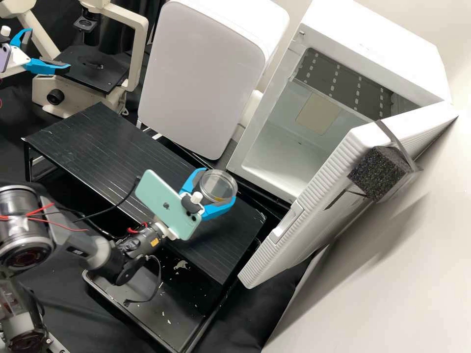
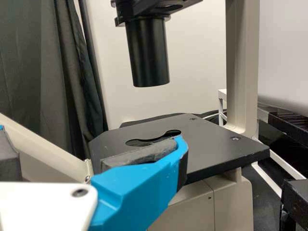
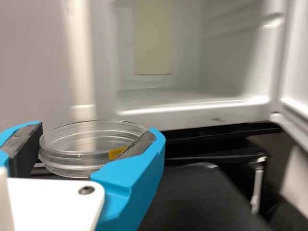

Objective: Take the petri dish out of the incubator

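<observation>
My right gripper [image 1: 218,185] is clasping the petri dish [image 1: 217,190] outside the incubator [image 1: 378,54]; my left gripper [image 1: 49,49] is standing, fingers wide.

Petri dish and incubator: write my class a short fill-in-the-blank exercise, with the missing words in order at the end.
The petri dish is held by the ____ gripper.
The door of the incubator stands ____.
The dish is ____ the incubator, not inside it.
The fingers of the left gripper are bright ____.

right; open; outside; blue
</observation>
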`<action>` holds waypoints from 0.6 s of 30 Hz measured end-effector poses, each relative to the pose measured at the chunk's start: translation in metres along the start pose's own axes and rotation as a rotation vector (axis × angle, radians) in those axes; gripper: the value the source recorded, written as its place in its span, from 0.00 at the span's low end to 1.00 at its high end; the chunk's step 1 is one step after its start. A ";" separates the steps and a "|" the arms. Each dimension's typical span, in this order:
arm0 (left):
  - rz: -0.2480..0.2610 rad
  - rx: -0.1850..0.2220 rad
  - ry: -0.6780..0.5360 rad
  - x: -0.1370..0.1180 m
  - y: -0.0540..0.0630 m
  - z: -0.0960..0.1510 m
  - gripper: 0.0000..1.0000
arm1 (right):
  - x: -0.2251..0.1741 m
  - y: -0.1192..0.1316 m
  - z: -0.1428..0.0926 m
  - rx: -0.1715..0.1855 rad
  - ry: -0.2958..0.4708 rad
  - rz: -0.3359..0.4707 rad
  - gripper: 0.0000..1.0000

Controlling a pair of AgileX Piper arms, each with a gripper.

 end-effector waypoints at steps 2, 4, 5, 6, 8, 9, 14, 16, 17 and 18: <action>0.000 0.000 0.000 0.000 0.000 0.000 1.00 | -0.011 -0.008 -0.007 -0.006 0.022 -0.035 0.00; 0.000 0.000 0.000 0.000 0.000 0.000 1.00 | -0.019 -0.014 -0.014 -0.009 0.047 -0.058 0.00; 0.000 0.000 0.000 0.000 0.000 0.000 1.00 | -0.024 -0.019 -0.017 -0.011 0.059 -0.080 0.00; 0.000 0.000 0.000 0.000 0.000 0.000 1.00 | -0.028 -0.023 -0.020 -0.016 0.072 -0.093 0.00; 0.000 0.000 0.000 0.000 0.000 0.000 1.00 | -0.034 -0.028 -0.024 -0.030 0.092 -0.113 0.00; 0.000 0.000 0.000 0.000 0.000 0.000 1.00 | -0.036 -0.031 -0.027 -0.031 0.102 -0.124 0.00; 0.000 0.000 0.000 0.000 0.000 0.000 1.00 | -0.046 -0.046 -0.033 -0.067 0.140 -0.188 0.00; 0.000 0.000 0.000 0.000 0.000 0.000 1.00 | -0.050 -0.055 -0.037 -0.090 0.165 -0.227 0.00; 0.000 0.000 0.000 0.000 0.000 0.000 1.00 | -0.051 -0.058 -0.038 -0.098 0.175 -0.242 0.00; 0.000 0.000 0.000 0.000 0.000 0.000 1.00 | -0.051 -0.060 -0.039 -0.105 0.185 -0.253 0.00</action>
